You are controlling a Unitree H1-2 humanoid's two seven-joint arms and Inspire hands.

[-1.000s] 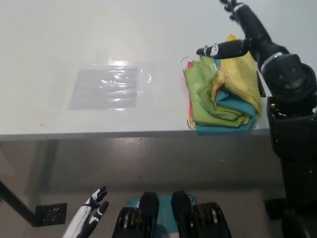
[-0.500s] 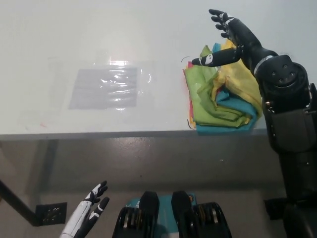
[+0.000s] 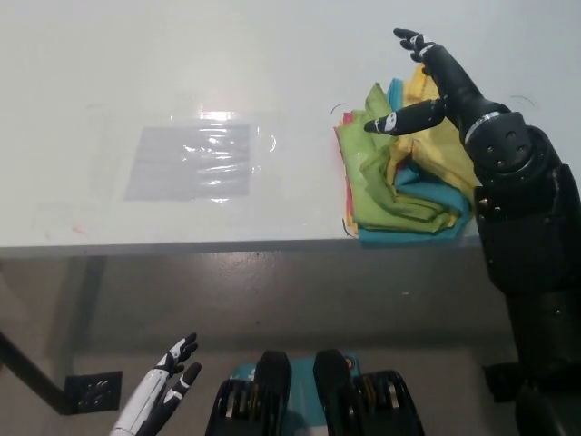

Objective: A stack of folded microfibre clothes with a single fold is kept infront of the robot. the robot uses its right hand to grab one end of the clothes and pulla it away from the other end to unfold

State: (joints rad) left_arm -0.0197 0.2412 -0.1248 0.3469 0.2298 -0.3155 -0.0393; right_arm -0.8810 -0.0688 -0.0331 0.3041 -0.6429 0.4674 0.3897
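Observation:
A stack of folded microfibre cloths in green, yellow, teal and red lies on the white table near its front edge, right of centre. My black right hand hovers over the stack's far part, fingers spread and holding nothing. My white left hand rests low at the lower left, below the table edge, with its fingers apart.
A clear plastic sheet lies flat on the table left of the stack. The table's front edge runs across the middle of the head view, with grey floor below it.
My right hand has stayed over the stack and dropped slightly toward it, still holding nothing. The cloths and my left hand have barely shifted.

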